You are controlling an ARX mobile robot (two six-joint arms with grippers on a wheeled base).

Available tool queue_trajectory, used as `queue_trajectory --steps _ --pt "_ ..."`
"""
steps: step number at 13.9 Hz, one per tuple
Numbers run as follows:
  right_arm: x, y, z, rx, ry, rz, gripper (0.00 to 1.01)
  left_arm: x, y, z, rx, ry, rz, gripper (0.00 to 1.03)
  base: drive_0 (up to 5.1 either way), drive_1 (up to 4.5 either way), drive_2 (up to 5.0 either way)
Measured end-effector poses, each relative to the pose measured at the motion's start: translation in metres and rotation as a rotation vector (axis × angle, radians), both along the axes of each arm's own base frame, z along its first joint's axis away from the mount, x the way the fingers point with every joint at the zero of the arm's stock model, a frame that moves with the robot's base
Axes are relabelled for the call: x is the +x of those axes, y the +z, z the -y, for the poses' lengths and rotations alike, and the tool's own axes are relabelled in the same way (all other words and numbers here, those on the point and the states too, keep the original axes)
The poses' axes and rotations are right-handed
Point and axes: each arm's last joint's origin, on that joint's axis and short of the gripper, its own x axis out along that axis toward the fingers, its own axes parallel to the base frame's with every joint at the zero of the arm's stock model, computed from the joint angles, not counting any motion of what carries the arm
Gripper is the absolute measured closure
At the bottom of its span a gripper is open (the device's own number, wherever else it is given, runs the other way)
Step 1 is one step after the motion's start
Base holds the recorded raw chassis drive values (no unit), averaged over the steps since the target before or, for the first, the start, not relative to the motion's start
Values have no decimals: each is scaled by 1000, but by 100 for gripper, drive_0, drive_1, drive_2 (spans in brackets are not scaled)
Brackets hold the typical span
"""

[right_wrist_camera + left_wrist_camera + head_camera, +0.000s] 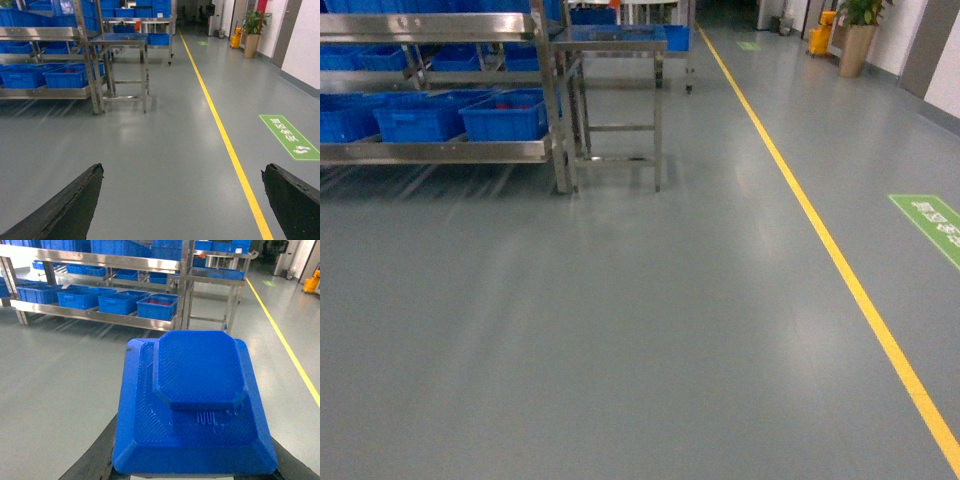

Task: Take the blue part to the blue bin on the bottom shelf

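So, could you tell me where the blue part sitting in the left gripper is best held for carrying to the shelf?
By its wide lower base, from the two long sides. The blue part steps up from a sloped, broad base to a smaller raised octagonal top, so the base edges give the widest, steadiest hold. The left gripper's dark fingers already flank that base from below; whether they press it cannot be seen. The bottom shelf lies ahead.
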Motion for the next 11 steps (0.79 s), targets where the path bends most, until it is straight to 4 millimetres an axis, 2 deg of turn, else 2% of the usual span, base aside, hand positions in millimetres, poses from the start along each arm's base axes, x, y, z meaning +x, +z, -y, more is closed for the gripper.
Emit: queue_trajectory --steps 11 --pt "0 0 0 0 0 1 3 0 0 0 -1 -1 2 60 -4 413 -420"
